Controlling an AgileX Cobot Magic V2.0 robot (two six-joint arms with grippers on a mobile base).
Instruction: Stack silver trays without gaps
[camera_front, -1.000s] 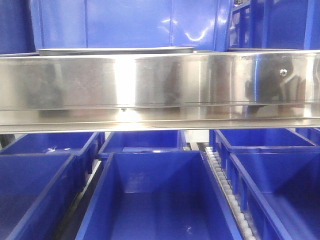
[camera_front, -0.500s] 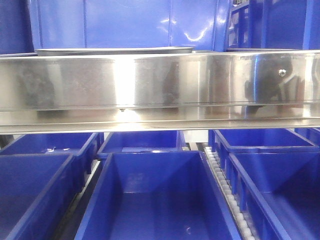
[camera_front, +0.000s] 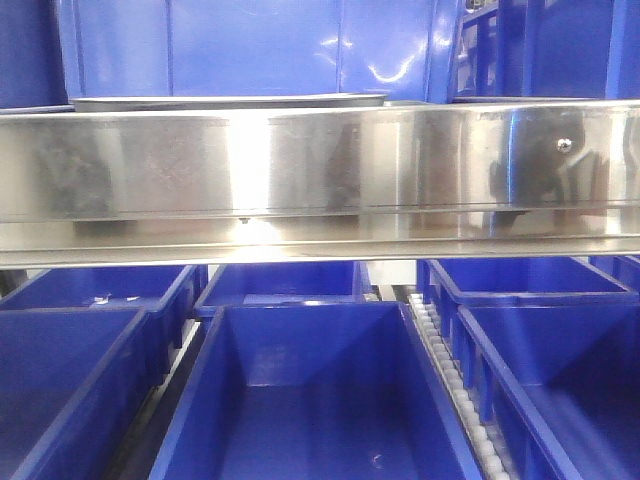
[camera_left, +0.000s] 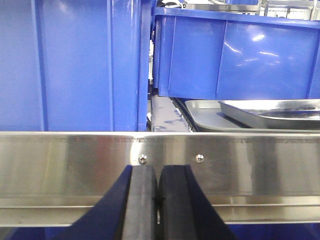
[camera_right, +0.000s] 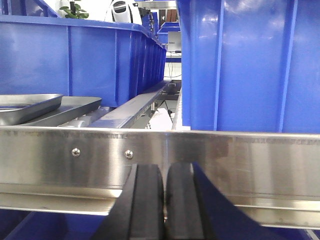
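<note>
The silver trays (camera_left: 270, 112) sit on the upper shelf behind the steel rail (camera_front: 320, 170), one resting tilted inside the other, with tall blue bins (camera_left: 75, 65) behind and beside them. Both claws are clenched on nothing, the left gripper (camera_left: 158, 200) and the right gripper (camera_right: 165, 200) each with black pads pressed together just below the rail's screws. Further out, open blue bins (camera_front: 320, 400) fill the lower level; I can read no writing anywhere.

silver trays (camera_left: 272, 112) on the upper shelf behind the shelf rail (camera_front: 320, 175), bins (camera_front: 320, 400) below
</note>
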